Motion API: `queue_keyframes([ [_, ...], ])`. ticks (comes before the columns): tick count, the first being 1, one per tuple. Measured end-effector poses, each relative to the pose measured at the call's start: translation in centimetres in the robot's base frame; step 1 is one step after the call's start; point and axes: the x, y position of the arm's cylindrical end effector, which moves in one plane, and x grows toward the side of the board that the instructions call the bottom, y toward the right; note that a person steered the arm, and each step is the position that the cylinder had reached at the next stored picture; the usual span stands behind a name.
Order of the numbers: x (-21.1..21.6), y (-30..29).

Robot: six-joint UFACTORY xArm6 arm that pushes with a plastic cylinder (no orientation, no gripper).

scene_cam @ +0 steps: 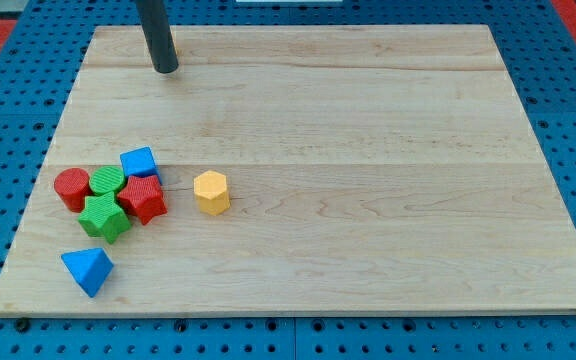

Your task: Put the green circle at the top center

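The green circle [107,181] sits in a tight cluster at the board's left, touching a red circle [71,188] on its left, a blue cube [140,162] at its upper right, a red star [144,197] on its right and a green star [104,217] below it. My tip [165,69] rests near the view's top left, well above the cluster and against a yellow block mostly hidden behind it.
A yellow hexagon [211,191] stands alone to the right of the cluster. A blue triangle [88,269] lies near the board's bottom left corner. The wooden board [368,150] is ringed by a blue pegboard.
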Motion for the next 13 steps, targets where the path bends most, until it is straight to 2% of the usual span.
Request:
queue_keyframes([
  [2, 1.0, -3.4],
  [3, 3.5, -3.8],
  [5, 13.7, -6.5],
  [6, 16.1, -4.1],
  [7, 15.3, -0.1],
  [8, 13.2, -3.9],
  [9, 15.1, -11.4],
  [10, 19.7, -13.9],
  [11, 23.7, -14.0],
  [13, 24.0, -11.8],
])
